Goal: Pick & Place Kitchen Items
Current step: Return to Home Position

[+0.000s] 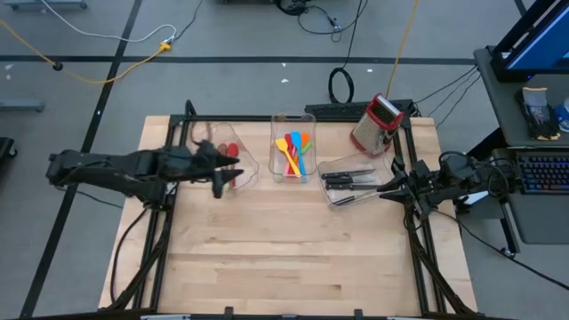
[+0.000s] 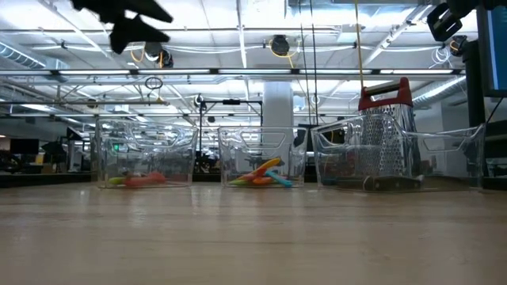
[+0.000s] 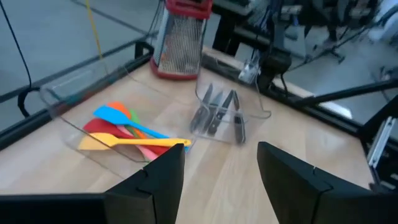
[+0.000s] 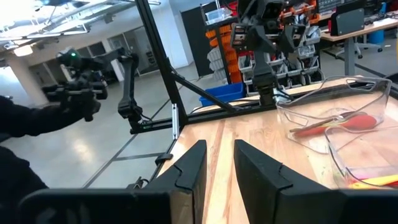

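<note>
The left arm (image 1: pixel 116 169) is stretched out long and flat, reaching in from the left side. The left gripper (image 3: pixel 221 148) is held up high, and its two fingers stand about half open (nothing is between them). The right arm (image 1: pixel 462 182) is folded up short on the right side. The right gripper (image 4: pixel 219 146) is up high too, with only a small gap between its fingers.

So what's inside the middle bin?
Crossed spatulas lie in the middle bin: orange, blue, yellow, red, pink. The lower ones are partly covered, so their count is unclear.
</note>
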